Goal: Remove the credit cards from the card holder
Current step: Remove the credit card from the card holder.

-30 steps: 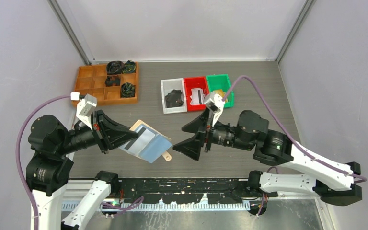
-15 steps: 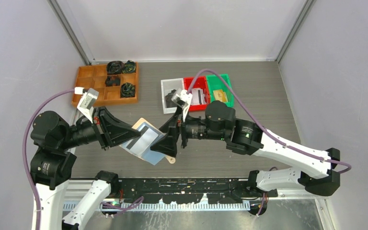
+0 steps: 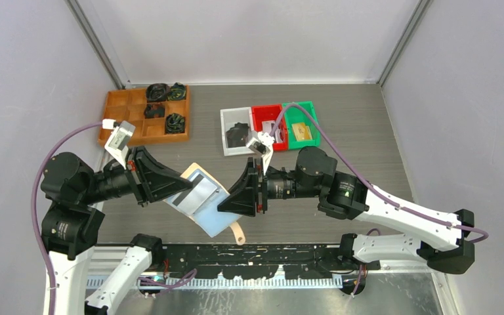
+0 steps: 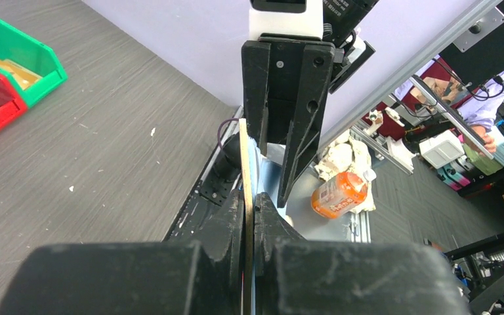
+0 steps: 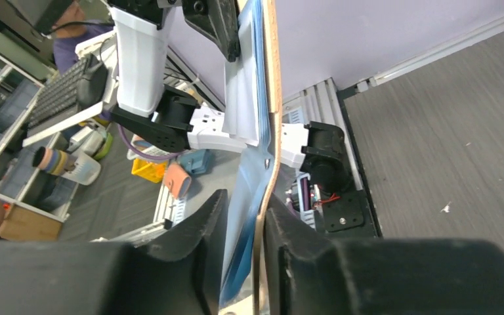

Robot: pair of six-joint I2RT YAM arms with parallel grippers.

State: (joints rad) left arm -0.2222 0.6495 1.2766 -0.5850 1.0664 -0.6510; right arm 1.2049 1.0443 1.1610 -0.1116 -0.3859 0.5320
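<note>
bins (image 3: 267, 109) behind right claw (image 3: 223, 206), tray (image 3: 122, 109) rear-left

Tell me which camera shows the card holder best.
Top external: the card holder is open toward it, pale blue inside and a striped card showing, left end effector and right end effector at opposite edges. Left wrist and right wrist see it only edge-on, a thin tan strip between their own fingers.
</note>
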